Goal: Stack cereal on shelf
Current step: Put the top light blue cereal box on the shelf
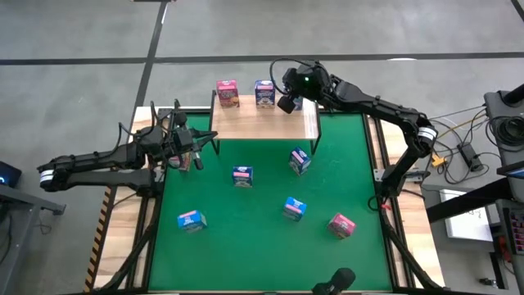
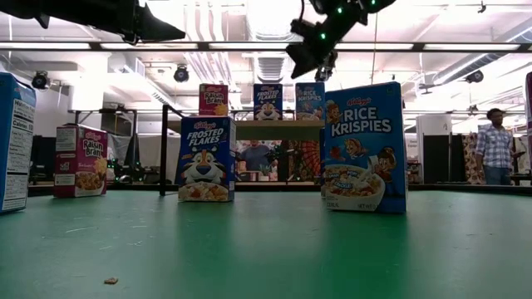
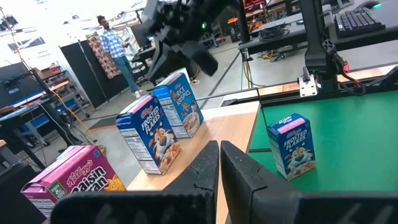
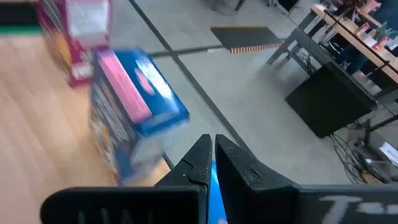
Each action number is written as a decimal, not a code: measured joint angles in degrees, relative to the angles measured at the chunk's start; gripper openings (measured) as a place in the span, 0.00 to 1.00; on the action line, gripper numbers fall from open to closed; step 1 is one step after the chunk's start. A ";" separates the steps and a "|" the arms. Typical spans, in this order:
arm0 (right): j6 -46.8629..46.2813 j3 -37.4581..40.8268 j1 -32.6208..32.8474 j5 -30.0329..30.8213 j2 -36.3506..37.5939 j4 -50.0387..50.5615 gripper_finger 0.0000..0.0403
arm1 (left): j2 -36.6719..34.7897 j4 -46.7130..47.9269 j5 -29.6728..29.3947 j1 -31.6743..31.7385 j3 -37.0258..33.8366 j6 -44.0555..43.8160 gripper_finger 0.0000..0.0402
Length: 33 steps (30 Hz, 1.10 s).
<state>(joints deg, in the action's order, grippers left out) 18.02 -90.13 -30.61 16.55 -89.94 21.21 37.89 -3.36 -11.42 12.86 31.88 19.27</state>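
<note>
Three cereal boxes stood on the shelf (image 1: 266, 121): a pink Raisin Bran box (image 1: 228, 93), a blue Frosted Flakes box (image 1: 264, 93) and a Rice Krispies box (image 3: 180, 102), just below the right hand (image 1: 288, 103), whose fingers were closed on nothing. The left hand (image 1: 196, 152), also closed and empty, hovered beside the shelf's end, with another Raisin Bran box (image 2: 81, 161) near it on the green mat (image 1: 262, 246).

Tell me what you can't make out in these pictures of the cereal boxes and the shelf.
- Third box on the shelf: the right gripper covers it in the high view.
- Frosted Flakes box: blurred in the right wrist view, print unreadable.
- Blue box at the low view's edge: cut off, front unseen.
- Box beside the left gripper: mostly hidden by it in the high view.
</note>
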 joint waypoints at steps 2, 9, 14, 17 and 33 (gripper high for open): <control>-0.73 -0.86 0.91 -0.02 0.49 0.22 0.03 | 0.00 0.00 0.00 -0.01 0.00 0.00 0.00; -6.15 -4.59 5.39 -0.04 1.14 5.71 0.03 | 0.00 0.00 0.00 -0.02 -0.02 0.00 0.00; -14.37 -4.75 9.25 -0.02 2.01 9.62 0.03 | 0.02 0.00 0.00 -0.02 -0.02 0.00 0.00; -20.48 -3.08 10.80 0.06 2.38 11.85 0.03 | 0.00 0.04 0.00 -0.01 -0.02 0.00 0.00; -39.65 10.33 11.85 20.81 2.53 14.35 0.03 | 0.00 0.02 0.00 -0.02 -0.02 0.16 0.00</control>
<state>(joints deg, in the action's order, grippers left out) -21.63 -79.80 -18.76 37.36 -87.42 35.56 37.89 -3.33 -11.42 12.84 31.86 19.42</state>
